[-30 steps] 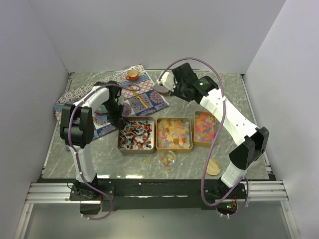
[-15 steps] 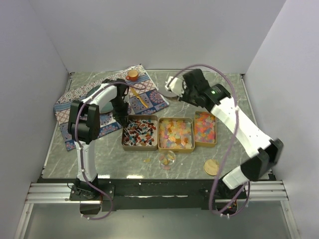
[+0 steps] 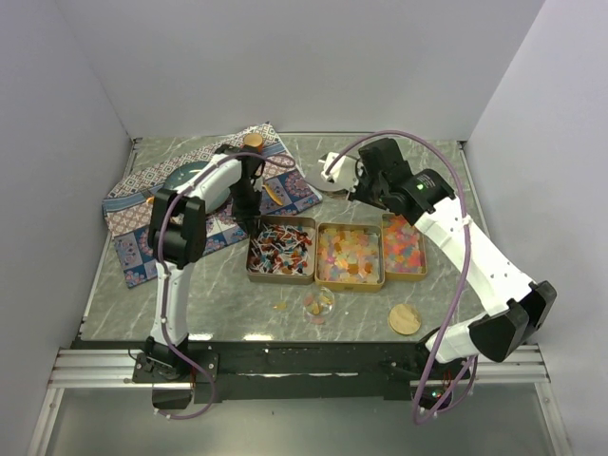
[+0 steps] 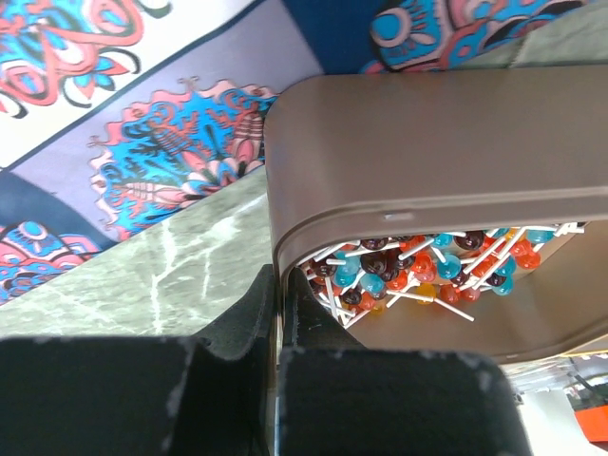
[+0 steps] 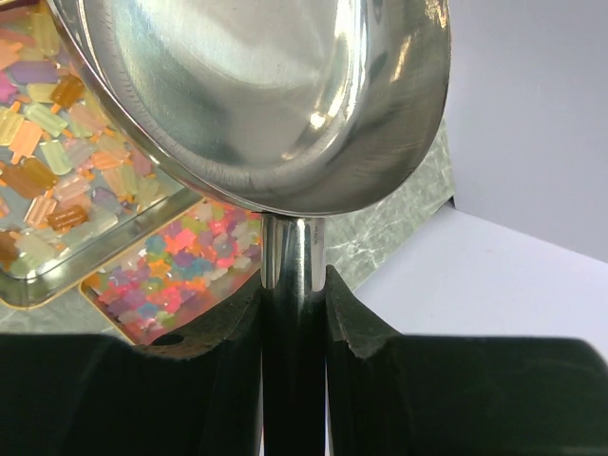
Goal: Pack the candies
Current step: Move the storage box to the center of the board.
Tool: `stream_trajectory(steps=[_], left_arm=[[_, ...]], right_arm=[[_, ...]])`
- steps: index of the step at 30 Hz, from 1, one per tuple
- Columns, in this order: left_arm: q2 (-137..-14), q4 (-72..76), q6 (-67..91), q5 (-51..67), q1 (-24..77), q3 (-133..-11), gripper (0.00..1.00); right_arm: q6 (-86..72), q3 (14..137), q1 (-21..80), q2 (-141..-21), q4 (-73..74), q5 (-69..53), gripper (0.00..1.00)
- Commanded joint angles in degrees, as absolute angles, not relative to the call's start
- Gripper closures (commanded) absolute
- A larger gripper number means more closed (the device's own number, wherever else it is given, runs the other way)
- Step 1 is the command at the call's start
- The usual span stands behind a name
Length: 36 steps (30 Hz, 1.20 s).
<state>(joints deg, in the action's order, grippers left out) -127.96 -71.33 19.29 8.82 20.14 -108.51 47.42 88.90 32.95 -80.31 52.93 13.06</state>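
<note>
Tins sit further right than a second ago, and both arms have swung right with them. Patterned cloth lies left of the left claw. Left claw is clamped on a wall of the left tin, with mixed candies just past its fingertips, inside. Right claw is clamped on the handle of a steel scoop; can't tell if it's loaded. Pale squares and bright pieces lie below it in their tins. Step: sliding the tins to the right by the left tin's wall. Next: dip the scoop into a tin and carry the load to the small dish, well nearer the bases than both claws. Cork disc sits beside the dish.
</note>
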Motion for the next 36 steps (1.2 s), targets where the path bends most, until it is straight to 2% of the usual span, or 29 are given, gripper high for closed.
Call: stream_trajectory(steps=[1,11,12,14,16,18,21,29,34,36], left_arm=[[-130.9,-61.8,23.4,18.2,22.9,-111.5,0.99],[-133.2,-57.4,23.8,26.4,24.3,-121.7,0.99],[-132.6,-57.5,23.2,25.9,24.4,-121.9,0.90],[-131.9,-58.0,22.5,25.4,24.2,-121.1,0.83],[-130.1,-58.4,21.2,26.4,22.9,-118.7,0.63],[-128.2,-58.6,19.8,29.2,20.6,-116.9,0.52],[-125.5,-59.2,18.8,29.9,17.5,-116.4,0.42],[-117.3,-57.0,17.1,37.9,9.2,-115.2,0.39],[-119.7,-56.7,9.7,65.1,7.3,-114.3,0.38],[-120.3,-53.3,8.3,68.8,7.2,-111.4,0.41]], right_arm=[[46.5,89.7,32.7,-79.1,51.9,13.7,1.00],[47.0,86.1,32.7,-78.1,52.2,13.4,1.00],[46.8,86.6,32.7,-78.6,52.0,13.4,1.00],[46.4,88.4,32.7,-80.1,52.0,13.4,1.00],[45.9,89.9,32.7,-81.1,52.0,13.1,1.00],[45.8,91.4,32.7,-82.5,52.1,12.9,1.00],[45.8,91.9,32.9,-83.8,51.9,12.8,1.00],[49.2,88.1,33.6,-83.9,48.1,10.3,1.00],[51.8,90.6,34.2,-88.0,47.0,8.3,1.00],[52.6,93.2,34.7,-89.7,47.1,7.0,1.00]])
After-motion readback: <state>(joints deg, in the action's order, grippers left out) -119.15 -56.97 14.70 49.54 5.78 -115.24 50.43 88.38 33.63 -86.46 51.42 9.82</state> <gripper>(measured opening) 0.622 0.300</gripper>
